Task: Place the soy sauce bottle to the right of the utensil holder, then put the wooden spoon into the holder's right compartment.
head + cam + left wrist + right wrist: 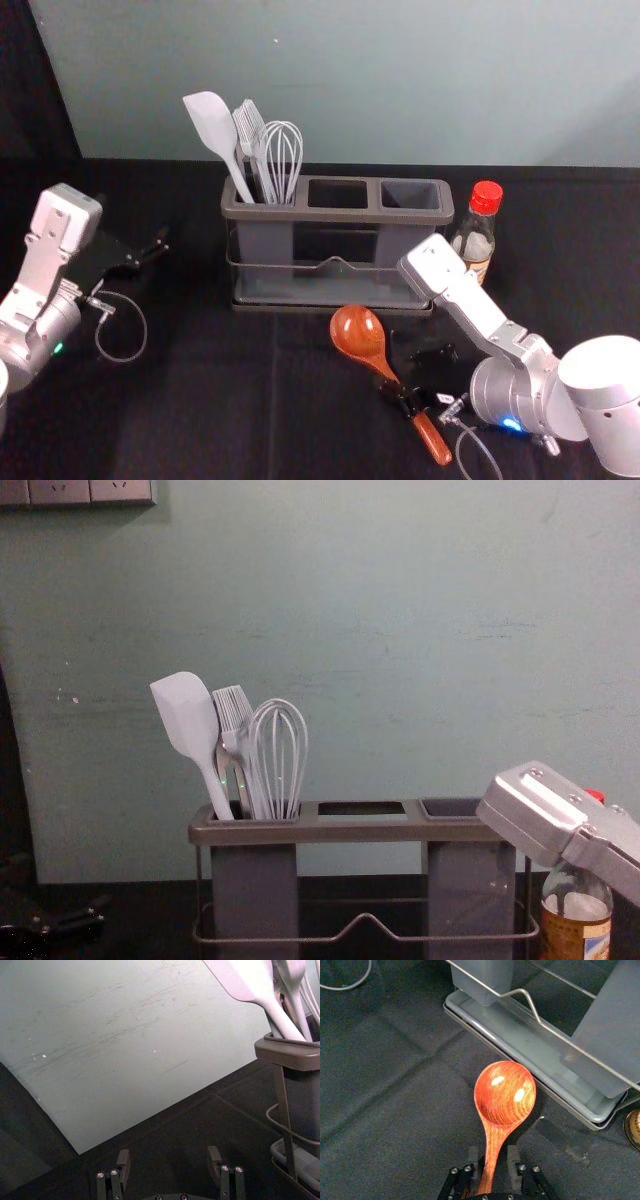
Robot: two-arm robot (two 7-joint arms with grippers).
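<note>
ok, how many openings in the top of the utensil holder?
3. Left opening, with white utensils standing in it; middle opening; right opening, nearest the soy sauce bottle. None look hidden.

Site: resembled a robotics lab
Equipment: two robot arms were present
Work surface: was covered in black cloth
Wall: was plain, scuffed, with socket plates

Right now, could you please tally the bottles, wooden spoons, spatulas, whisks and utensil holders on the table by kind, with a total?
Bottles: 1, the soy sauce bottle
Wooden spoons: 1, the wooden spoon
Spatulas: 1, the white spatula
Whisks: 1, the wire whisk
Utensil holders: 1, the grey utensil holder
Total: 5
</note>
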